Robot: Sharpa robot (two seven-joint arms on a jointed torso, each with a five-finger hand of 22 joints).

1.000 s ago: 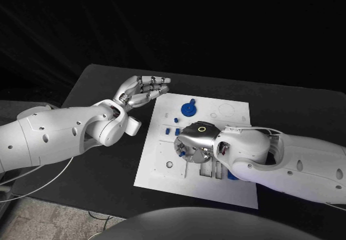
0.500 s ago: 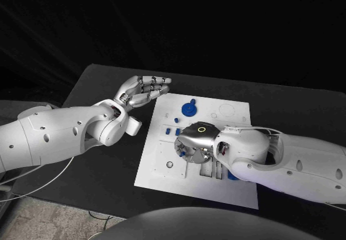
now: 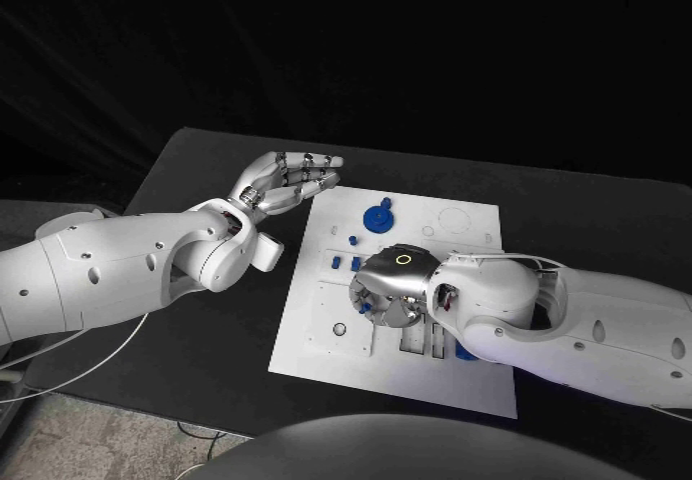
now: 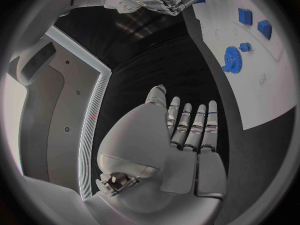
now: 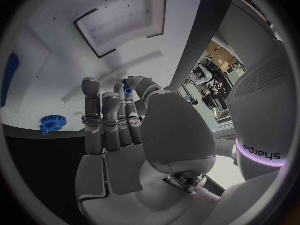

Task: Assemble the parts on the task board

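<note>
Centrally on the black table a white task board is laid, seen from above. The right hand is held low over the middle of the board, palm down. In the right wrist view its fingers are seen drawn close together, and a small blue part is pinched between the thumb and the fingertips, just above the white surface.

The left hand is held off the board, just beyond its far left corner, over the bare table. Its fingers are seen lying straight and side by side in the left wrist view, with nothing held in them.

A blue gear is seen on the far part of the board, with a smaller blue round piece touching its far edge. Two small blue blocks are found side by side near the board's left edge, just beside the right hand. Rectangular recesses are sunk into the board on its near side, partly covered by the right arm. A small dark ring is marked near the left edge, nearer the robot.
</note>
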